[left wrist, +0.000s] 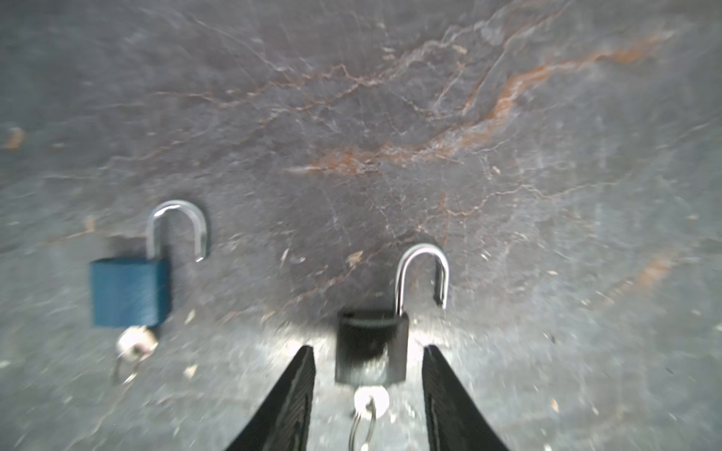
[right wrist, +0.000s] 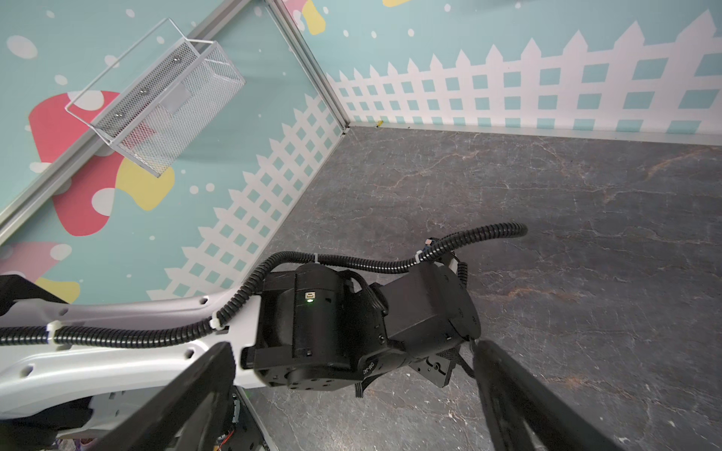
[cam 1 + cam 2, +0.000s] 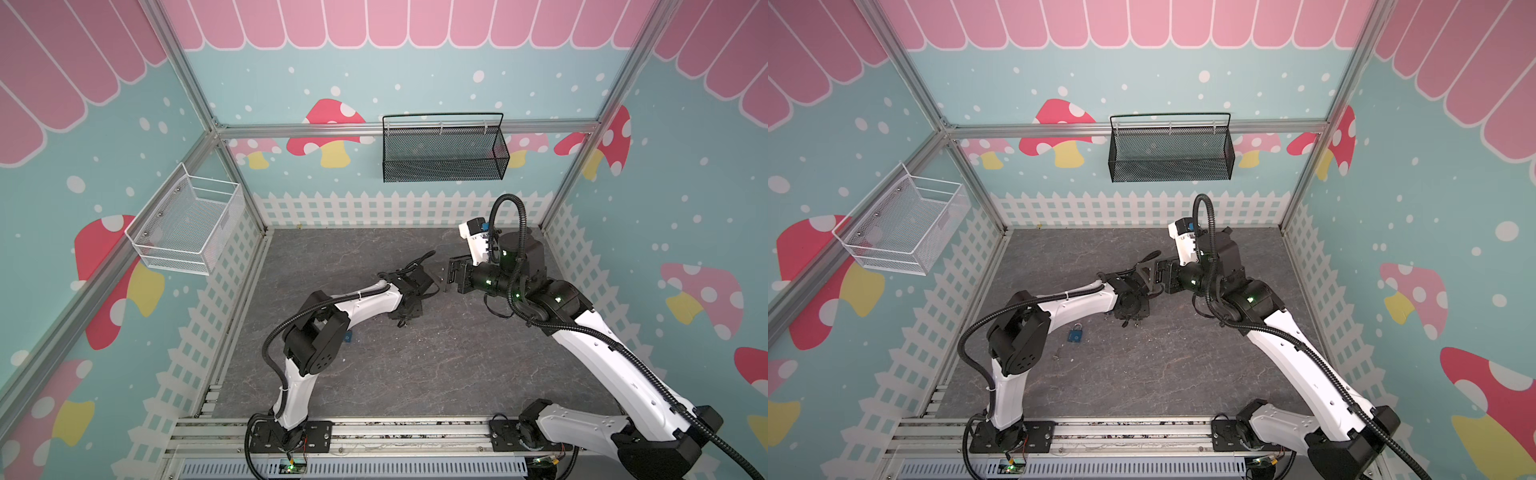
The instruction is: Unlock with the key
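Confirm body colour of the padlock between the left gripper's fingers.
Black. The padlock shows best in the left wrist view.

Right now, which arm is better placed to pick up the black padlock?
Left. The left gripper, open, straddles the black padlock; the right gripper, open, faces the left arm's wrist instead.

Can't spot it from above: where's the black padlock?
In the left wrist view, the black padlock sits between the left claw's parted fingers, the blue padlock beside it.
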`<state>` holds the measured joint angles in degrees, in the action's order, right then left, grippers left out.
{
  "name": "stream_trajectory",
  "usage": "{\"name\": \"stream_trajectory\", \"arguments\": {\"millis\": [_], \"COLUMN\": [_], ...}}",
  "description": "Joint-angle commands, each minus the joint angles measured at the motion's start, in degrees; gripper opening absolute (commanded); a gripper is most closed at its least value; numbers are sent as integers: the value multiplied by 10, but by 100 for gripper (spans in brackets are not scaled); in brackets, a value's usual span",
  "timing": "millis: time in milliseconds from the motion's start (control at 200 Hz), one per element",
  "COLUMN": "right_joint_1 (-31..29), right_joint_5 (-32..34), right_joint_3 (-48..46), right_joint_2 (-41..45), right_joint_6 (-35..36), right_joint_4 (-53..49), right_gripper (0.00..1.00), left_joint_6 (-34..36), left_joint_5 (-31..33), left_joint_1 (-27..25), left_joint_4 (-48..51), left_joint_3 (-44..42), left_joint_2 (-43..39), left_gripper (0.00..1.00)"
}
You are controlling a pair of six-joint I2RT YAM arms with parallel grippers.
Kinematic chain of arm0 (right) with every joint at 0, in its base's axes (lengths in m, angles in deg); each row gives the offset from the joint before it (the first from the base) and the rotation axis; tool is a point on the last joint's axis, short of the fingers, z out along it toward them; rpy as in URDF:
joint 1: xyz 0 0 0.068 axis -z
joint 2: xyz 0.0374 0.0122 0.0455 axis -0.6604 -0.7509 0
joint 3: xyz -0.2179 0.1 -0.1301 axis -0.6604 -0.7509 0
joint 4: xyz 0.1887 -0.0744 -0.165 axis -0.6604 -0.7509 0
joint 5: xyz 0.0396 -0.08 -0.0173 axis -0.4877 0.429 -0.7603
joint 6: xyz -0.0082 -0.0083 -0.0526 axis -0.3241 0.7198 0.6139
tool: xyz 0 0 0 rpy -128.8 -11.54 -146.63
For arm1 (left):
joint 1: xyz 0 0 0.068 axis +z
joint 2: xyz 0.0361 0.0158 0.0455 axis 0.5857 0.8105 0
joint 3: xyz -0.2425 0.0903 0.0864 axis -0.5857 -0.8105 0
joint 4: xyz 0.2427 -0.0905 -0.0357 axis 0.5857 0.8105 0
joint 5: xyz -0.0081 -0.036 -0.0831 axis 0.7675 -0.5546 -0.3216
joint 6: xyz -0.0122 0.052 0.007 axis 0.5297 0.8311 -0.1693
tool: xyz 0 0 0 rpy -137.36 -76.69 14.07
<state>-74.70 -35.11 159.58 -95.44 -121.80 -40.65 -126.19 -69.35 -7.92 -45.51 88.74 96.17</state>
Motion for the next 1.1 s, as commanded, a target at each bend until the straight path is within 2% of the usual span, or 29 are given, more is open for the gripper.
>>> {"name": "stream_trajectory", "arguments": {"millis": [0,250,405,495,740,840,976,1091], "right_joint_1": [1,0,-15,-39,-150,-188,-247,-282], "right_joint_5": [-18,-47,-43,-30,47,57,92,102], "right_joint_3": [-10,-36,-68,-69,-90,-112,-104,-91], "right_joint_2": [14,25,34,9,-75,-122,-203,-269], "right_joint_6": [-15,-25,-15,-7,0,-13,-15,-18], "right_joint_4": [23,49,88,81,87,114,128,150], "right_gripper": [98,98,98,98,98,100,95,89], "left_joint_6": [-20,-31,-28,-25,-13,1,29,42], "left_joint_5": [-5,18,18,21,4,-21,-50,-71], "left_joint_1": [7,30,78,106,200,270,350,397], "left_joint_4": [-19,-42,-40,-34,1,16,45,60], "left_joint_3": [-34,-147,-228,-275,-373,-394,-394,-389], "left_joint_2": [-68,-214,-308,-367,-506,-556,-600,-621], "left_gripper": [45,46,46,47,47,47,47,47]}}
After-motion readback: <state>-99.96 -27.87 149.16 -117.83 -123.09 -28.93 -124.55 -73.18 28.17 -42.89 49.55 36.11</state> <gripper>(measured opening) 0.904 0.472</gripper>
